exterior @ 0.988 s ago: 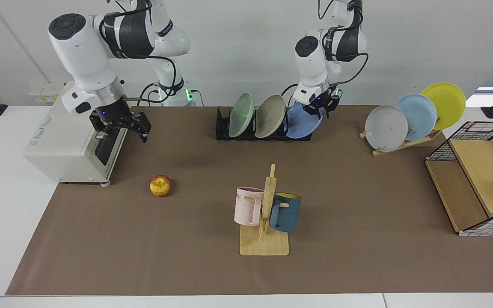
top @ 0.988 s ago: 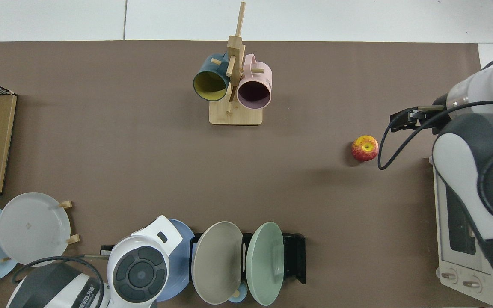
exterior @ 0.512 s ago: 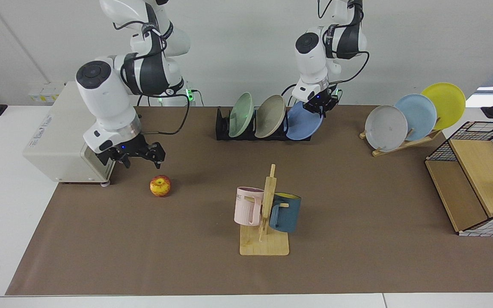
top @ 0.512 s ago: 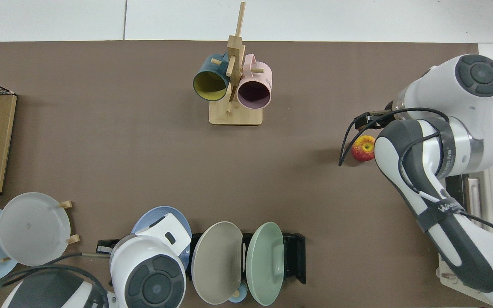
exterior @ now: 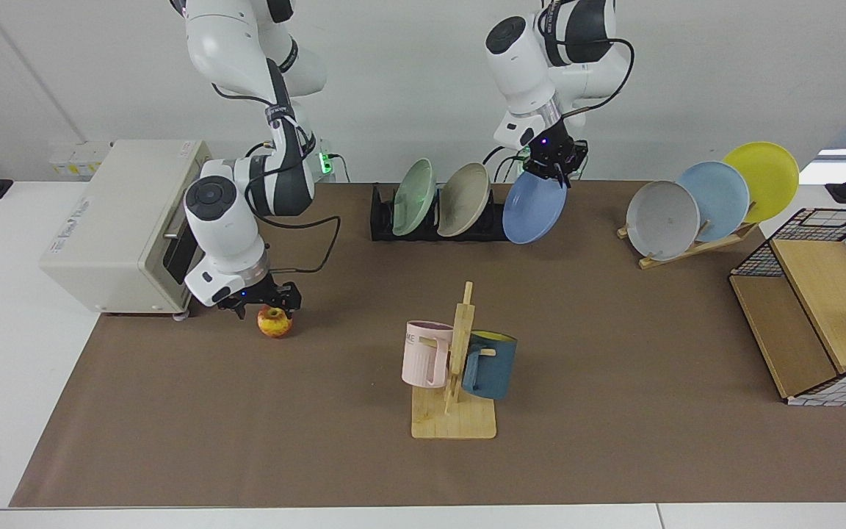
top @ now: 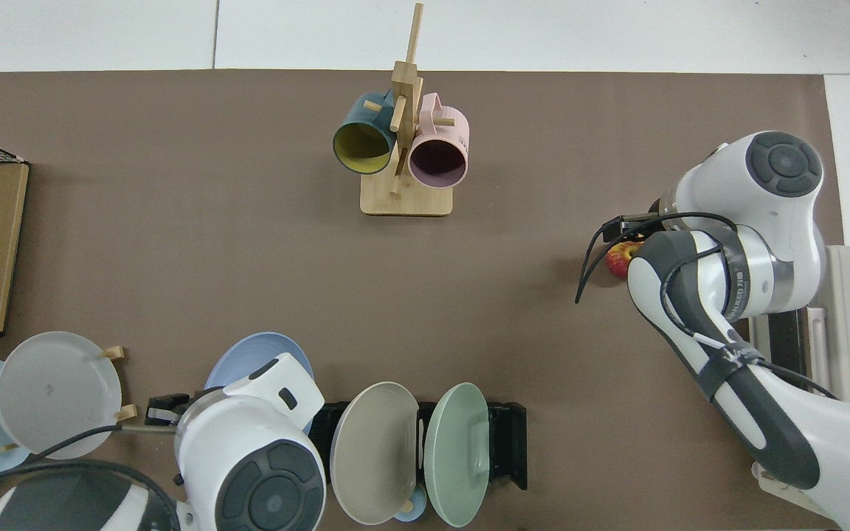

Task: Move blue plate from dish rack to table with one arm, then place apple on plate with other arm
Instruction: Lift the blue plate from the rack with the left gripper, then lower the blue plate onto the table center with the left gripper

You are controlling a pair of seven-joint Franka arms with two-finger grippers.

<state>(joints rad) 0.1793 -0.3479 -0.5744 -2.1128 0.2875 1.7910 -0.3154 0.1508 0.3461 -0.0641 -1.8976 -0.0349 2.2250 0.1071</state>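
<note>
Left gripper (exterior: 557, 167) clamps the blue plate (exterior: 534, 208) by its top rim, now lifted clear of the dish rack (exterior: 382, 220). Right gripper (exterior: 265, 300) has dropped onto the apple (exterior: 275, 323), fingers apart.

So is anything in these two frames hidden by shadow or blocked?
Facing view: even light; blue plate and apple show clearly. Top view: right arm covers part of the apple and the right hand; left arm hides part of the blue plate.

A matte, smooth finish is seen on the blue plate (exterior: 534, 206). The apple (exterior: 275, 323) is given a waxy sheen. The brown mat (exterior: 614, 330) looks like dull paper. Pale bare wood is shown by the mug stand (exterior: 456, 411). Glossy white plastic covers the arms (exterior: 228, 228).
</note>
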